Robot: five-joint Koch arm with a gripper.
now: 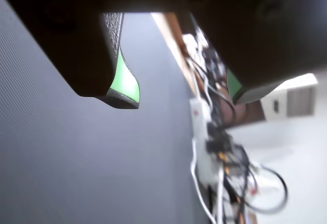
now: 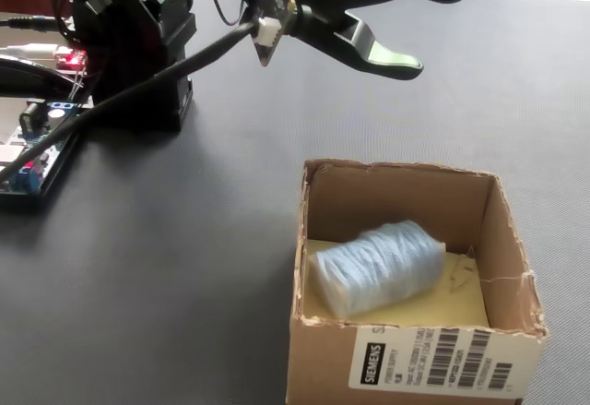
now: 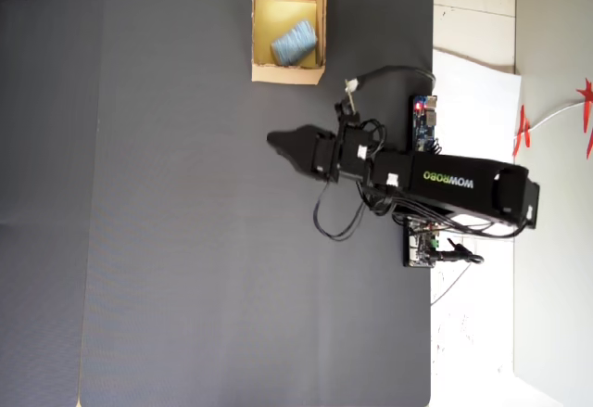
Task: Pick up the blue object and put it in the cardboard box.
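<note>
- We take the cardboard box (image 2: 415,373) as our landmark; in the fixed view it stands on the dark grey mat (image 2: 166,267), with a white barcode label (image 2: 442,366) on its near wall.
- The blue object (image 2: 378,268) lies inside the box, on the yellowish floor, close to the left wall as the fixed view shows it. It lies on its side, a little slanted.
- In the overhead view we see the box (image 3: 287,75) near the top edge of the mat (image 3: 185,240), and the blue object (image 3: 294,44) is in its right half.
- The gripper (image 2: 433,31) is raised in the air behind the box in the fixed view, well apart from it, and it holds nothing.
- Its jaws stand apart: in the wrist view we see the gripper (image 1: 186,101) with two dark tips, each with a green pad, and a wide gap between them where the mat and some cables show.
- In the overhead view the gripper (image 3: 276,138) points to the left, below the box and clear of it.
- The arm base (image 2: 138,45) stands behind the box and to its left in the fixed view, and circuit boards (image 2: 37,147) with small red lights lie further to the left.
- In the overhead view the arm carries white lettering (image 3: 449,181), and black cables (image 3: 334,222) hang from it over the mat.
</note>
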